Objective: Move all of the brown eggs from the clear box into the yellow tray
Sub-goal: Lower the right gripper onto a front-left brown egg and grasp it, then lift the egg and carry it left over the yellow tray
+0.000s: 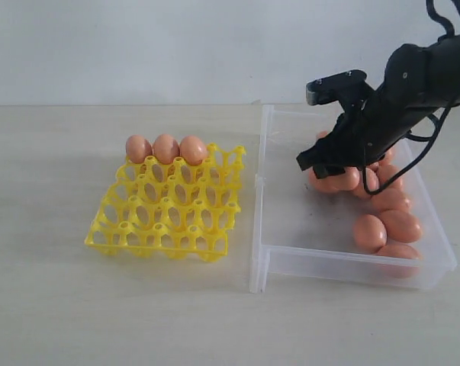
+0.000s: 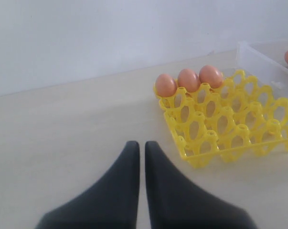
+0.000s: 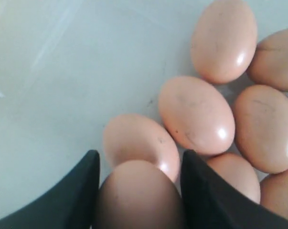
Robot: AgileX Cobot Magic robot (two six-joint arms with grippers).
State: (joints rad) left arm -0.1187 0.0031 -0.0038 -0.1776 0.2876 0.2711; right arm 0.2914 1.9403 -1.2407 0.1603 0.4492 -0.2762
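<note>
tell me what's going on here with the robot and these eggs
The robot's right gripper is down in the shallow clear plastic box, jaws closed on one smooth orange-brown egg from the cluster there. Three eggs already sit in the far row of the square yellow lattice egg tray. The left gripper is shut, holding nothing, away from the tray.

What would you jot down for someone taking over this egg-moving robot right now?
Left claw: shut, empty, held up away from the yellow tray.
Right claw: down inside the clear box, closed on one brown egg, already being lifted.
Done: three eggs sit in the tray's back row as the exterior view shows it. That row's fourth cup and the other three rows are empty.
Left: the gripped egg plus the loose eggs clustered at the box's right side. Some hide behind the arm, so no count.
</note>
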